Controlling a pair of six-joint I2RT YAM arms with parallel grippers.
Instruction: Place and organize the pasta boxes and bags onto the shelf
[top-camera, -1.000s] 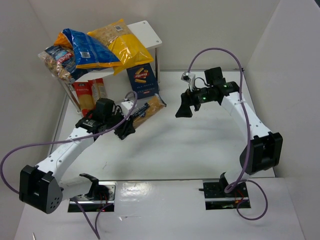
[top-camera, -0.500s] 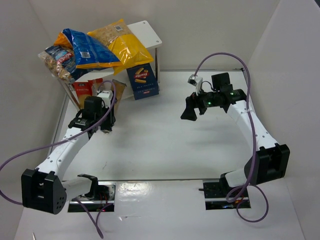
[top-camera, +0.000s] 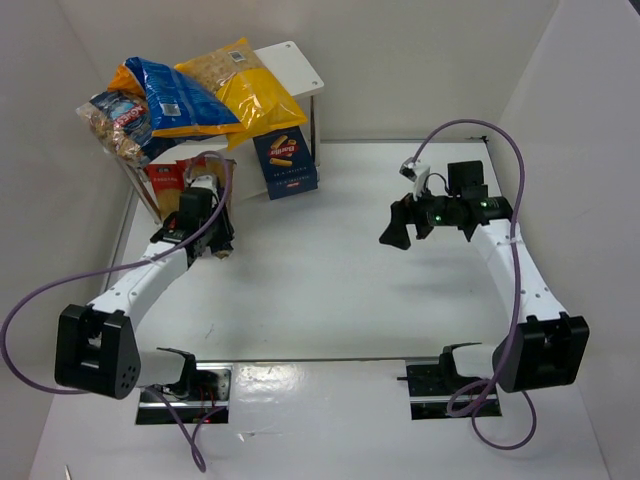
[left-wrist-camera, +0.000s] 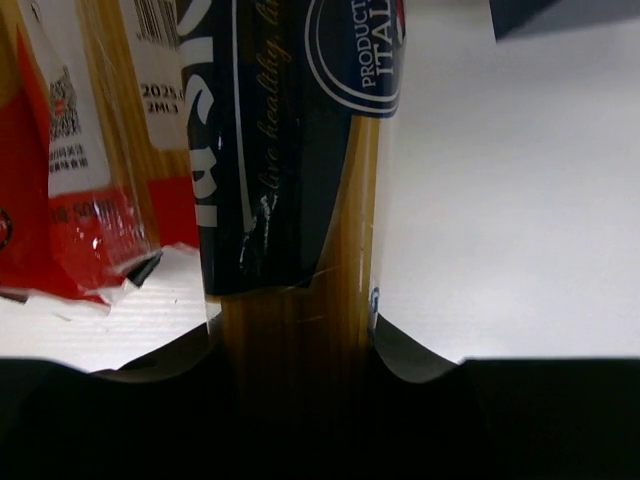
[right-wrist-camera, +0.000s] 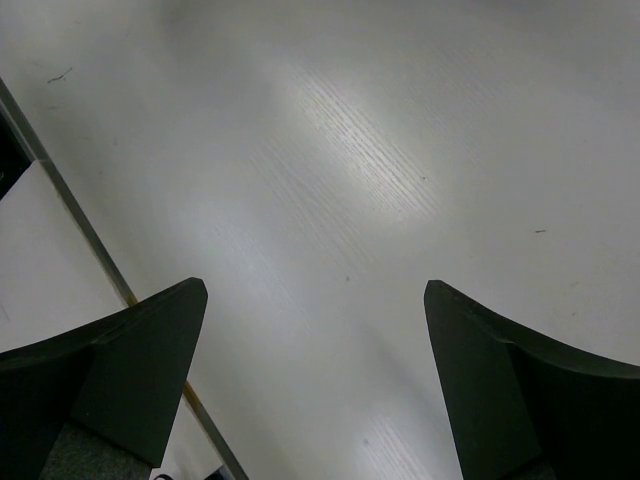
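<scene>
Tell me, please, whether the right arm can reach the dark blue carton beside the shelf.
Probably yes. The right fingers hover open over bare table, with nothing between them and the dark blue carton. The left fingers, holding a spaghetti pack at the shelf, sit just left of it.

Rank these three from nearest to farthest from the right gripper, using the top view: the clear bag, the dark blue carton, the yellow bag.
Measured from the right gripper:
1. dark blue carton, standing low by the right end of the shelf.
2. yellow bag, up on the shelf top, towards the middle.
3. clear bag, at the shelf's far left end.
</scene>
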